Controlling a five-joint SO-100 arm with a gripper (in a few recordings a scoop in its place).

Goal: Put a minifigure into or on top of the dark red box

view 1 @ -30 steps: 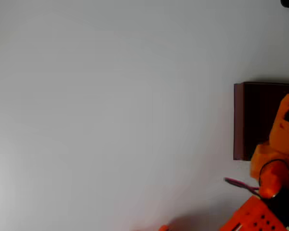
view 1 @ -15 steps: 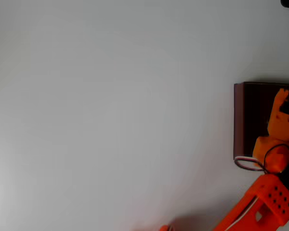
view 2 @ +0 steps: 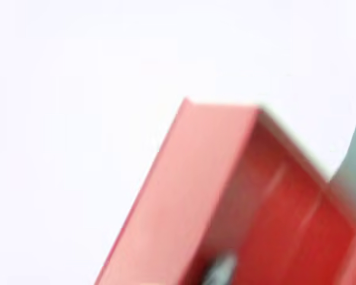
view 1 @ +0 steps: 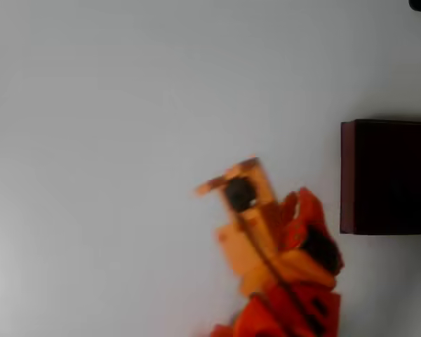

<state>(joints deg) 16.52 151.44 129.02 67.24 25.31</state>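
- Right now my claw (view 1: 228, 184) sits blurred over the bare table (view 1: 126, 140) in the overhead view, well left of the box (view 1: 348, 175) and not touching it.
- Its orange fingers point up and to the left in that view, with a dark round patch between them; the blur keeps me from telling how far they are spread or whether they hold anything.
- One box is in sight. It lies against the right edge of the overhead view, cut off by that edge, with its thin dark red left wall facing me and a near-black inside.
- A strip of bare table lies between my arm (view 1: 288, 281) and the box's left wall.
- Open table runs wide to the left, above and below-left of my claw in the overhead view, all the way to the picture's edges.
- My arm comes in from the bottom edge, right of centre, below and left of the box's lower corner.
- From the wrist view the box (view 2: 184, 196) shows as a red wall with one corner pointing up, filling the lower right, with plain white table around it.
- At the bottom of that view, inside the box, is a small blurred grey-white and dark shape (view 2: 221, 272), perhaps the minifigure; I count one, but it is too smeared to be sure.
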